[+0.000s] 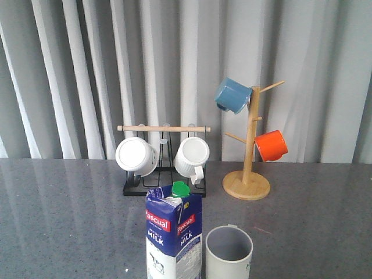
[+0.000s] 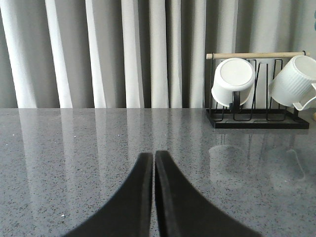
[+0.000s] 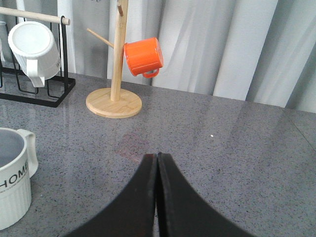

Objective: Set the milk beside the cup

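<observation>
Stood milk (image 1: 174, 232) just beside cup (image 1: 229, 252), lower centre; both end effectors (image 2: 153, 163) (image 3: 157, 163) pinched closed, empty; risked toppling carton if nudged.

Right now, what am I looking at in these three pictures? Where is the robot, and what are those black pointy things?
You are seeing through a robot's three cameras. The front view looks forward over a grey table. The other two sit on the robot's wrists, so the black shapes are its own grippers: the left gripper and the right gripper. Both are shut and hold nothing.

On the table, close to the robot, a blue-and-white milk carton with a green cap stands upright. Just beside it is a pale ribbed cup with HOME printed on it. Further back, a black rack holds two white mugs, and a wooden mug tree carries a blue mug and an orange mug. Grey curtains hang behind.
</observation>
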Motion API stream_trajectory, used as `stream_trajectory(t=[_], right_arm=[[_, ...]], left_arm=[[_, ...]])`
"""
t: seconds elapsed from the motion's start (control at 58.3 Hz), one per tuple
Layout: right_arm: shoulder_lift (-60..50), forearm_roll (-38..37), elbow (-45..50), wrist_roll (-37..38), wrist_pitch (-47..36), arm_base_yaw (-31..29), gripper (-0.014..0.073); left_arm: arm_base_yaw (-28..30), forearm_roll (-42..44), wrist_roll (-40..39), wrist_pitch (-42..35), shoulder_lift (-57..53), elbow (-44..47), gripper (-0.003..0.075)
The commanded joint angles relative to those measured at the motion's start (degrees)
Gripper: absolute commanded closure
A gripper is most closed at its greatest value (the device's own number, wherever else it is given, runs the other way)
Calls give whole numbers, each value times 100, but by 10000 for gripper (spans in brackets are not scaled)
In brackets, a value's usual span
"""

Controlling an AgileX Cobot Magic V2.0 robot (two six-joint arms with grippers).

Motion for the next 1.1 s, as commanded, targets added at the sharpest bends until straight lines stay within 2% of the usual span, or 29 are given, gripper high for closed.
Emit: stream_trajectory(t=[0.0,0.275,0.429,0.532,0.618,0.738,0.858,0.978,1.081], right_arm=[[-17,-318,-187,4,74,4,602],[-17,-302,-187,35,103,4,602],[-17,-150,-187,265,-152,4,602],[-37,346,-187,-23,-340,4,602],[-70,1353,-210,-1021,-395,-4,602],[-243,2959,-316,-2837,-546,-96,602],[-568,3919,-472,-4346,-1276,-498,602],[-939,5142,-412,-5414,-1883,-1456,602],[-1263,6345,-48,-6666,-2623,-2449,602]], left_arm=[[7,-19,-25,-408,-71,-154,726],[7,-19,-25,-408,-71,-154,726],[7,-19,-25,-408,-71,-154,726],[7,-19,-25,-408,-71,-154,726],[7,-19,-25,-408,-71,-154,726],[7,-19,-25,-408,-71,-154,726],[7,-19,-25,-408,-71,-154,726],[7,-19,-25,-408,-71,-154,726],[7,-19,-25,-408,-71,-154,726]])
